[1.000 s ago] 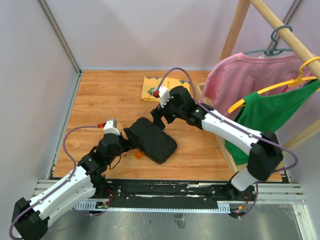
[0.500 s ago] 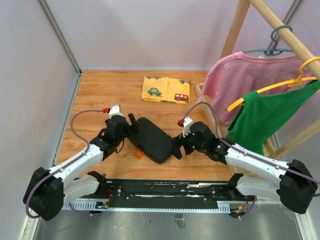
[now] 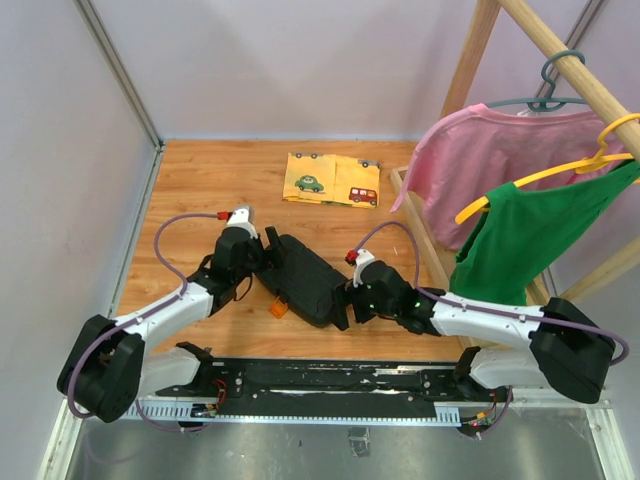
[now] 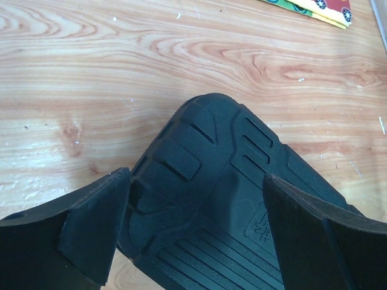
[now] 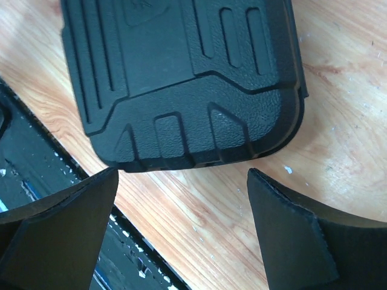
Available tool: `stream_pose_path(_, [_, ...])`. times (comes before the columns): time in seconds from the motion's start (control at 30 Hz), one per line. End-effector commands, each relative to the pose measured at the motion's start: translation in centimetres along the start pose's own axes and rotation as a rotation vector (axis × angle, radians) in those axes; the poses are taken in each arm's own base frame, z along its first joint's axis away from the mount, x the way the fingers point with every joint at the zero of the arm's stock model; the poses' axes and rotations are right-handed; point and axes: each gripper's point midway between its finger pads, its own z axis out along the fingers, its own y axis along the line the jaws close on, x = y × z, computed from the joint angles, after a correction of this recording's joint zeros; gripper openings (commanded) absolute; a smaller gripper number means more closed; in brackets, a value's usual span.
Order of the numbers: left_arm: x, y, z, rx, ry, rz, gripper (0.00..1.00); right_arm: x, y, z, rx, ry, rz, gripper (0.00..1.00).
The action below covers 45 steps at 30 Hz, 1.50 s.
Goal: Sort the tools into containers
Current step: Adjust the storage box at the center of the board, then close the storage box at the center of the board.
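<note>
The shut case (image 3: pixel 305 280) lies slantwise at the centre of the top view, its orange latch (image 3: pixel 278 308) on the lower left edge. The left gripper (image 3: pixel 268 247) is spread wide, its fingers flanking the case's upper left end. The right gripper (image 3: pixel 343 305), also spread, faces the lower right end. A cloth (image 3: pixel 332 180) lies well above on the table (image 3: pixel 200 190).
</note>
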Motion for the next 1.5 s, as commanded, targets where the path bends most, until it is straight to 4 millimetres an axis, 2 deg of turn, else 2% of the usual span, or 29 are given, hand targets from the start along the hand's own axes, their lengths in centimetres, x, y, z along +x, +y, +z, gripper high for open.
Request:
stream_pose_path(0.0, [0.7,-2.1,-0.4,0.147,0.011,0.015,0.92,-0.9,0.2,0.8,0.031,-0.022,0.055,0.88])
stream_pose_path(0.13, [2.2,-1.8,-0.8,0.161,0.047,0.002,0.91,-1.6,0.2,1.2,0.014,-0.027,0.099,0.87])
stream_pose_path(0.47, [4.5,-2.3,-2.9,0.239,0.1,-0.055,0.86,-3.8,-1.8,1.3,-0.017,-0.057,0.215,0.84])
stream_pose_path(0.7, [5.8,-2.3,-4.0,0.241,0.119,-0.068,0.85,-4.8,-4.0,1.5,0.005,-0.052,0.232,0.83])
stream_pose_path(0.8, [5.7,-1.7,-4.1,0.202,0.118,-0.069,0.85,-4.5,-5.8,1.4,0.079,-0.027,0.199,0.83])
stream_pose_path(0.9, [4.7,-0.6,-4.2,0.12,0.091,-0.058,0.86,-4.0,-7.2,0.5,0.161,-0.012,0.159,0.83])
stream_pose_path(1.03, [2.8,0.4,-5.0,0.046,0.042,-0.046,0.89,-4.1,-8.3,-1.2,0.223,-0.033,0.118,0.85])
stream_pose_path(1.13, [2.1,0.6,-5.6,0.01,0.027,-0.05,0.92,-4.0,-8.8,-2.2,0.247,-0.031,0.09,0.86])
stream_pose_path(1.27, [2.5,-0.6,-6.7,0.014,0.023,-0.063,0.94,-4.1,-9.2,-3.2,0.261,-0.041,0.084,0.87])
stream_pose_path(1.47, [6.3,-4.1,-8.5,0.057,0.079,-0.01,0.94,-3.9,-9.0,-3.7,0.249,-0.05,0.083,0.88])
